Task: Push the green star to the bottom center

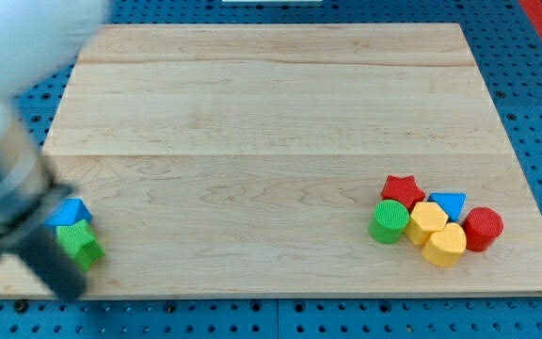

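Camera view: wooden board [280, 122] on blue pegboard [534, 75].

Wooden board [271, 113]: green star [83, 245] and blue block [69, 212] at eight o'clock; six-block cluster [436, 224] at four o'clock.

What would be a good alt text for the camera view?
Green star lies at the wooden board's bottom-left corner, touching a blue block above it, both partly behind the blurred arm; my tip is visible. Six blocks cluster at the bottom right.
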